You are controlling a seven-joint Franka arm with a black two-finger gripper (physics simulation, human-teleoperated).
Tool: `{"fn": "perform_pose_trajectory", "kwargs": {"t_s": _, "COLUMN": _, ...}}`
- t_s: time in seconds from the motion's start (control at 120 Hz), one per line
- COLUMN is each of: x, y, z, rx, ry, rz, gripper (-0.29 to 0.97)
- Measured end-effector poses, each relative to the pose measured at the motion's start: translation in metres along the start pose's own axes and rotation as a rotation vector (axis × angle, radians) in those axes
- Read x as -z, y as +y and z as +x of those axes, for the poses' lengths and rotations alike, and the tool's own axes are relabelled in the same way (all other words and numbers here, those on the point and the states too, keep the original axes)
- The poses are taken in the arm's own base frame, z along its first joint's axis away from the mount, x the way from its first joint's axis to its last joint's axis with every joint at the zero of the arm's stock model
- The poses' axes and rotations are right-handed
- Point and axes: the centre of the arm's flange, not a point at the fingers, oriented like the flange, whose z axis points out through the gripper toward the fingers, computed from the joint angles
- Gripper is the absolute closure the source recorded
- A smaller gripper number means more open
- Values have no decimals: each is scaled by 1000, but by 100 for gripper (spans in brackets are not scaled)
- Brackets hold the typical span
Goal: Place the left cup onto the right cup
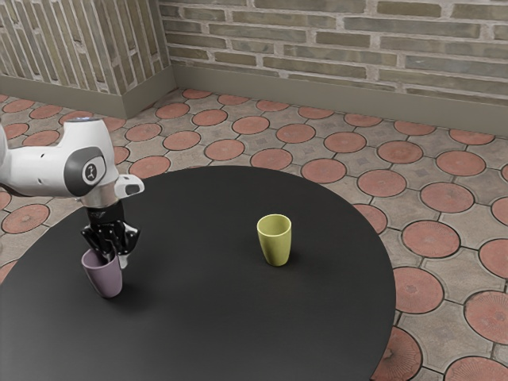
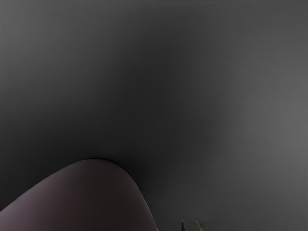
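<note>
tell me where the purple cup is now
The purple cup stands upright on the black table at the exterior view's left, directly under the gripper, well apart from the yellow-green cup to its right.

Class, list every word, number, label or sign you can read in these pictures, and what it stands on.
No readable text.
The purple cup, the yellow-green cup and the black table carry no writing.
A small mark on the arm's joint cap is too small to read.
</note>
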Motion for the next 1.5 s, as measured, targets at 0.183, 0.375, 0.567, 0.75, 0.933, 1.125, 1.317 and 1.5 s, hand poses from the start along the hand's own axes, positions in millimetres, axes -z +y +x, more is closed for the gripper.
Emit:
{"fn": "perform_pose_trajectory", "kwargs": {"t_s": 0.183, "x": 0, "y": 0, "z": 0, "rx": 3, "ry": 1, "rz": 2, "gripper": 74}}
{"fn": "perform_pose_trajectory", "kwargs": {"t_s": 0.375, "x": 1, "y": 0, "z": 0, "rx": 7, "ry": 3, "rz": 5, "gripper": 78}}
{"fn": "perform_pose_trajectory", "kwargs": {"t_s": 0.567, "x": 11, "y": 1, "z": -1, "rx": 9, "ry": 22, "rz": 6, "gripper": 78}}
{"fn": "perform_pose_trajectory", "kwargs": {"t_s": 0.75, "x": 31, "y": 12, "z": 3, "rx": -8, "ry": 55, "rz": 8, "gripper": 78}}
{"fn": "perform_pose_trajectory", "kwargs": {"t_s": 0.933, "x": 53, "y": 34, "z": 11, "rx": -54, "ry": 86, "rz": 26, "gripper": 78}}
{"fn": "perform_pose_trajectory", "kwargs": {"t_s": 1.125, "x": 83, "y": 71, "z": 18, "rx": -131, "ry": 123, "rz": 80, "gripper": 78}}
{"fn": "perform_pose_trajectory", "kwargs": {"t_s": 1.317, "x": 106, "y": 100, "z": 22, "rx": -178, "ry": 144, "rz": 117, "gripper": 78}}
{"fn": "perform_pose_trajectory", "kwargs": {"t_s": 1.5, "x": 135, "y": 132, "z": 21, "rx": -220, "ry": 174, "rz": 137, "gripper": 78}}
